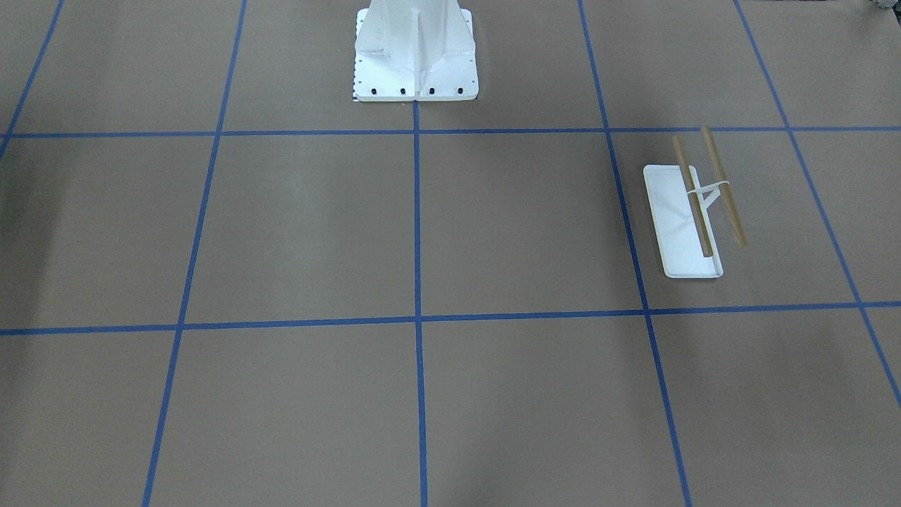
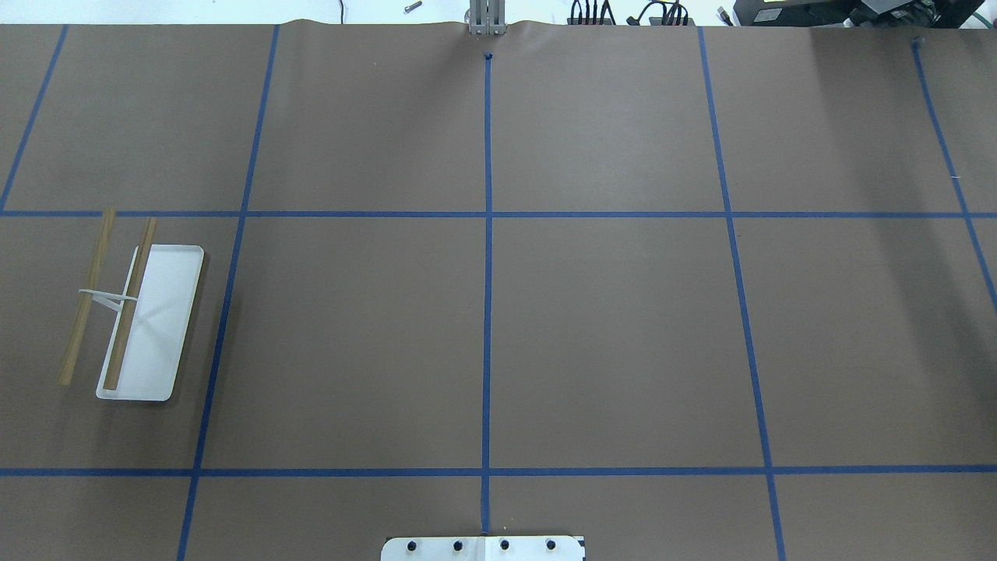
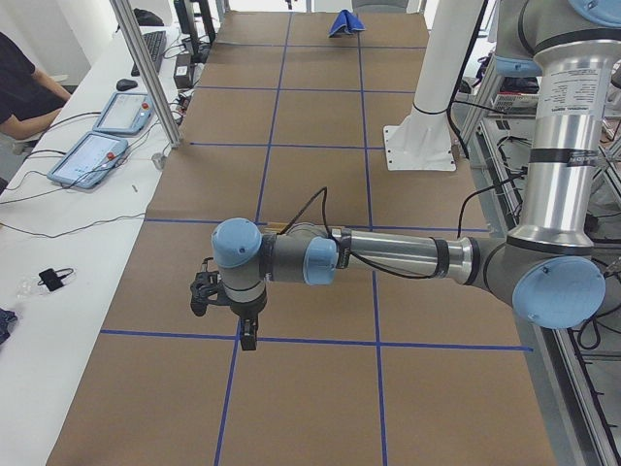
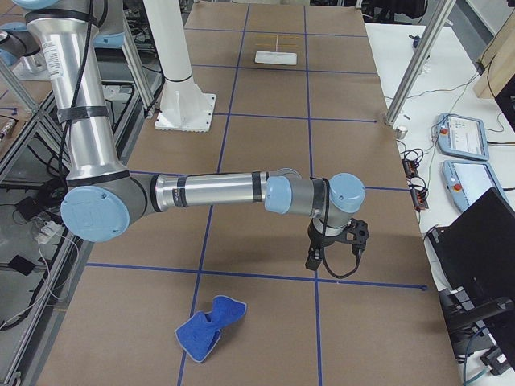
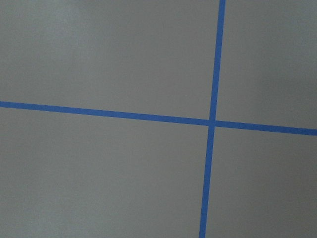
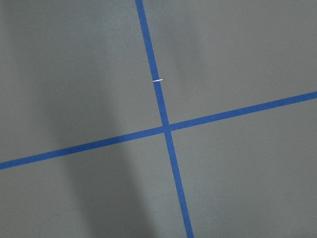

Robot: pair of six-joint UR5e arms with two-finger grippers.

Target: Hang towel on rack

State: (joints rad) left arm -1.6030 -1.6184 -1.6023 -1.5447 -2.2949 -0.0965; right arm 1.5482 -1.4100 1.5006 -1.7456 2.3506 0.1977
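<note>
The rack (image 1: pixel 679 232) stands on the brown table, with a white tray base and two tan rods; it also shows in the overhead view (image 2: pixel 160 312) at the left and far off in the exterior right view (image 4: pixel 276 57). The blue towel (image 4: pixel 208 326) lies crumpled on the table at the right end, and it shows far away in the exterior left view (image 3: pixel 344 21). My left gripper (image 3: pixel 224 323) hangs above the table at the left end. My right gripper (image 4: pixel 331 256) hangs above the table, apart from the towel. Both grippers are open.
The white bolted pedestal (image 1: pixel 415 53) stands at the robot's side of the table. Blue tape lines (image 2: pixel 487 234) grid the brown paper. Tablets and cables (image 3: pixel 92 155) lie on the side bench, where a person (image 3: pixel 24 92) sits. Both wrist views show only paper and tape.
</note>
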